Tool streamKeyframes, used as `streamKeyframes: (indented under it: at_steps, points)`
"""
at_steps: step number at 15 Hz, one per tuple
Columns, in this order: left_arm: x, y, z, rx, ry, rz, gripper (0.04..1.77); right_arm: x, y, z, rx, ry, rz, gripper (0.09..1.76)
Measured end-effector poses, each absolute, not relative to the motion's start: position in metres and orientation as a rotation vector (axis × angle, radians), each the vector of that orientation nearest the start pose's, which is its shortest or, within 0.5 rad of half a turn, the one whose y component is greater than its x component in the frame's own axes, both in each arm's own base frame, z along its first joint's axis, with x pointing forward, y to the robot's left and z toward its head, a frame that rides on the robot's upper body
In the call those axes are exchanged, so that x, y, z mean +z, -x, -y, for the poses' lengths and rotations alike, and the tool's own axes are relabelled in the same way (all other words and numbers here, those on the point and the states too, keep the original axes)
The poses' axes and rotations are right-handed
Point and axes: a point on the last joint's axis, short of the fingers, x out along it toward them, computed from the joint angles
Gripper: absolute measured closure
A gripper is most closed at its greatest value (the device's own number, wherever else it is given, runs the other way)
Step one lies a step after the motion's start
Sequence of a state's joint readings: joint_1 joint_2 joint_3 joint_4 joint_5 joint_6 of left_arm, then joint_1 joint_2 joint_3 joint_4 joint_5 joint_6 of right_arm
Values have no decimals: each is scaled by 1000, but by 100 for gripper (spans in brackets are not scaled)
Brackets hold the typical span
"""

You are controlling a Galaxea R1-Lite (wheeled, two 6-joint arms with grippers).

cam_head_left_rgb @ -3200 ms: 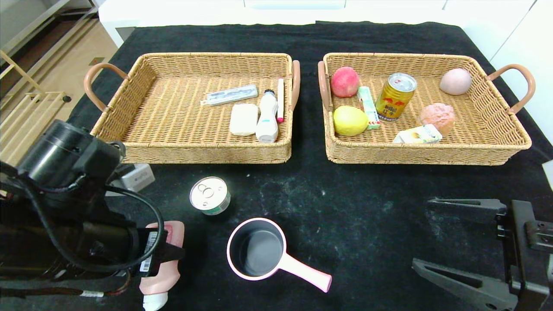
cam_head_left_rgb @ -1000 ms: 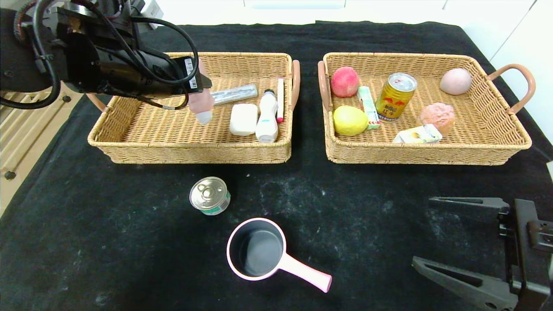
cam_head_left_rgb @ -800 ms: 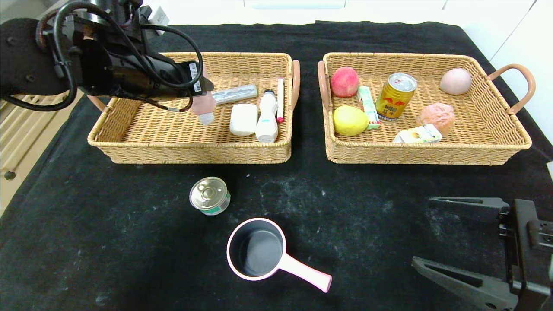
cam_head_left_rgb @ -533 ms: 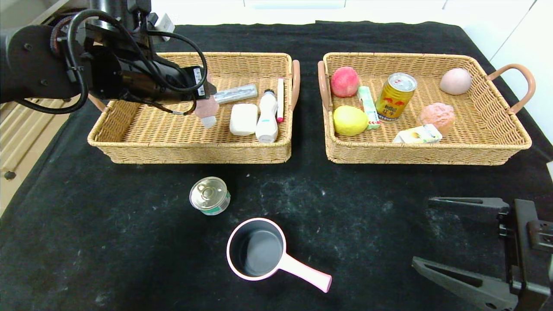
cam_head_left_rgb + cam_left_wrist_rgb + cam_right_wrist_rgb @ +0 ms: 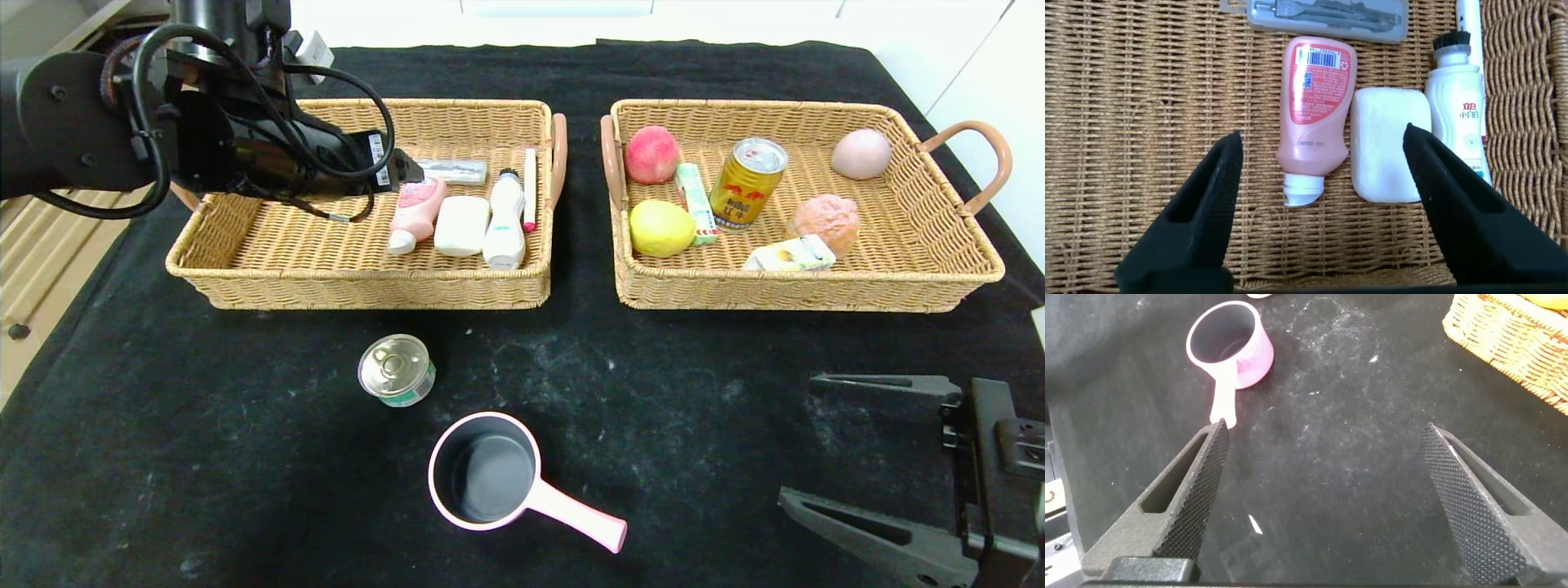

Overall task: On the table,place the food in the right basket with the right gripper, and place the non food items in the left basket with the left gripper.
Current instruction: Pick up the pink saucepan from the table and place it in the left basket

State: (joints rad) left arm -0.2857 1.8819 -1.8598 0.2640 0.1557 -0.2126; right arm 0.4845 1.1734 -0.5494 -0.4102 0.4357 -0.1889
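Reaching over the left basket, the left gripper hangs spread above one released pink bottle; the right gripper sits parked, fingers apart, near the table's front edge.

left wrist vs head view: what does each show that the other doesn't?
Only the left wrist view: the pink bottle's barcode label, lying free between the open fingers of the left gripper, and the print on the white brush bottle.
Only the head view: the right basket with its food, the tin can and the pink saucepan on the table, and the right gripper parked open near the front edge.
Both: the pink bottle, the white soap bar and the grey case in the left basket.
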Motion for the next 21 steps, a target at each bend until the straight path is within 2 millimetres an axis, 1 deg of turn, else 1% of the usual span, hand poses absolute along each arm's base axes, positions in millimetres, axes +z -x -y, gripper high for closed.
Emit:
streamKeyframes:
  at_steps: [3, 6, 9, 11, 15, 17, 21]
  points:
    - [328, -345, 100, -100, 147, -307, 29, 214, -144, -87, 935, 180, -135, 14]
    - [326, -326, 103, -120, 135, -335, 23, 214, -144, -86, 935, 180, -136, 14]
    - [317, -298, 113, -135, 99, -380, 19, 213, -144, -86, 935, 183, -137, 14]
    - [313, -275, 119, -153, 77, -407, 17, 213, -144, -86, 935, 184, -137, 14]
    - [296, -226, 123, -216, 9, -585, 14, 213, -144, -86, 935, 186, -136, 14]
    - [289, -211, 125, -241, 0, -634, 13, 213, -145, -87, 934, 186, -139, 14]
    - [274, -196, 134, -298, -39, -687, 12, 212, -145, -87, 934, 186, -143, 14]
